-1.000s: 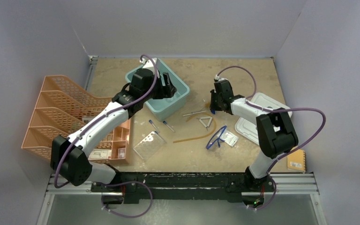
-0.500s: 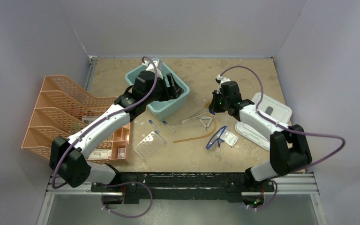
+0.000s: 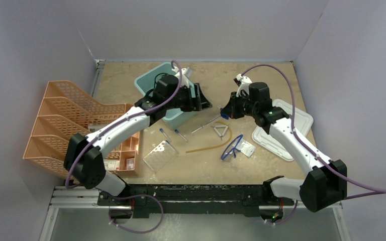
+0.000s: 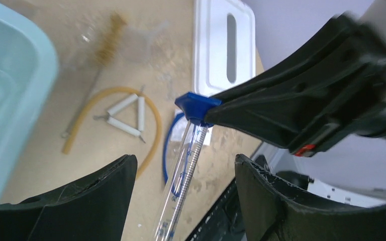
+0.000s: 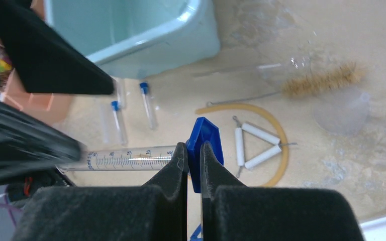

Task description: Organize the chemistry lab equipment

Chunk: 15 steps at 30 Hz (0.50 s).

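Jaws wide on the left gripper [image 4: 183, 168], jaws clamped on the right gripper [image 5: 194, 150], one graduated cylinder [image 5: 130, 158] bridging them.
The clear tube lies in the gap between the left fingers and seems to touch neither. Its long axis runs from there straight to the right jaws, which pinch its blue base [image 4: 193, 105]. The left arm looks placed to close on the tube.

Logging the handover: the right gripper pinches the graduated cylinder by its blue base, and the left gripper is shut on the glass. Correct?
No. The left gripper is open, its fingers either side of the graduated cylinder, not touching it; the left wrist view shows this. The right gripper does pinch it by its blue base.
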Available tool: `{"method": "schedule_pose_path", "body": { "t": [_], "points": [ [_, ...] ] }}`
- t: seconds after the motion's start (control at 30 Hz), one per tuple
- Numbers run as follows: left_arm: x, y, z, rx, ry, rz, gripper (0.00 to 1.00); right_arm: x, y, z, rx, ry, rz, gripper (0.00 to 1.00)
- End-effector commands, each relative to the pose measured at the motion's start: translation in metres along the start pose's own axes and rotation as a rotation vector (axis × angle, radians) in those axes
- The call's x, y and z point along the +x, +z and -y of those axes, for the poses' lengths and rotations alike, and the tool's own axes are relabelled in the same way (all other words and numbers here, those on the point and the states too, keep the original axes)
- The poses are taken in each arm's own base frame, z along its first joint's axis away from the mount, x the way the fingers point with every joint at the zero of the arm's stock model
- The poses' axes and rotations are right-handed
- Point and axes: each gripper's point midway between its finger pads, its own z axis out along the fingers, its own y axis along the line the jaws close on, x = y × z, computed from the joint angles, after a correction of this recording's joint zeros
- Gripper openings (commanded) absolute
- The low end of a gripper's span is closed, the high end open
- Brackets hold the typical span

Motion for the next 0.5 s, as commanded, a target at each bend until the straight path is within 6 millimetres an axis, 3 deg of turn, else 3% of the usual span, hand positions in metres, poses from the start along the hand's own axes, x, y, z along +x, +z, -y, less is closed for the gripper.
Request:
{"method": "schedule_pose_path", "body": {
  "t": [0.0, 0.1, 0.33, 0.4, 0.47],
  "points": [
    [0.017, 0.003, 0.045, 0.176, 0.055, -0.121, 0.7, -0.048, -0.031, -0.039, -0.139, -0.109, 0.103, 0.0],
    [0.017, 0.0, 0.056, 0.227, 0.063, -0.129, 0.67, -0.062, -0.039, -0.045, -0.145, -0.135, 0.135, 0.0],
    [0.016, -0.007, 0.053, 0.202, 0.117, -0.136, 0.41, -0.075, -0.047, -0.052, -0.162, -0.203, 0.146, 0.0],
    [0.012, -0.01, 0.057, 0.209, 0.129, -0.126, 0.4, -0.076, -0.047, -0.052, -0.163, -0.236, 0.131, 0.0],
    [0.009, -0.013, 0.061, 0.221, 0.142, -0.118, 0.45, -0.076, -0.047, -0.051, -0.159, -0.263, 0.112, 0.0]
  ]
}}
